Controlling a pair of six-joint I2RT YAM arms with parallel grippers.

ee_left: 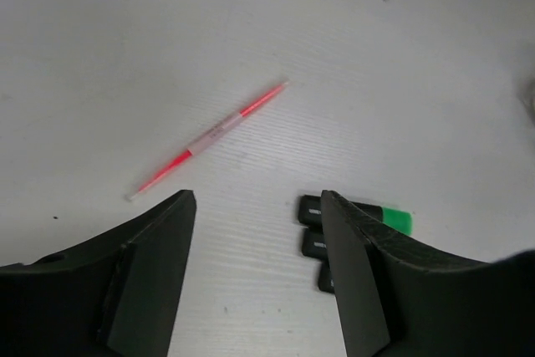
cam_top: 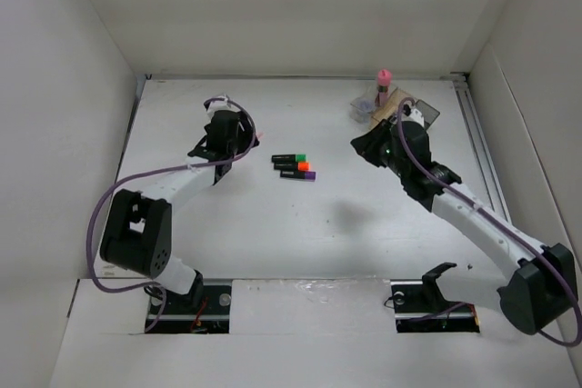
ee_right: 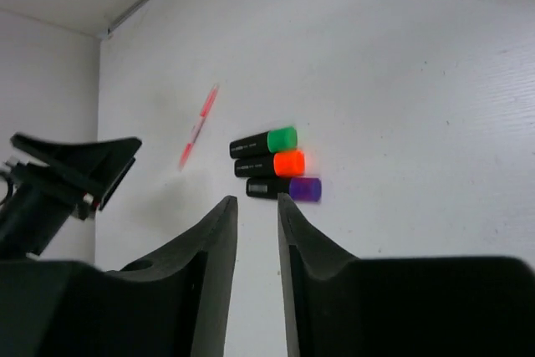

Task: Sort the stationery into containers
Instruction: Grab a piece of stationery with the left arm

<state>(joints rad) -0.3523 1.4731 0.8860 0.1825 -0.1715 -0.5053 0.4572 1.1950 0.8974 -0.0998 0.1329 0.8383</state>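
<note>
Three short black markers lie side by side mid-table: green-ended, orange-ended and purple-ended. They also show in the right wrist view, green, orange, purple. A thin pink-red pen lies on the table just left of them. My left gripper is open and empty above the table, close to the pen, and the wrist view shows its jaws wide apart. My right gripper is narrowly open and empty, right of the markers. The blue-white pen is out of view.
The translucent divided tray stands at the back right, behind my right arm. A pink-capped bottle stands upright at its far edge. White walls close in the table on three sides.
</note>
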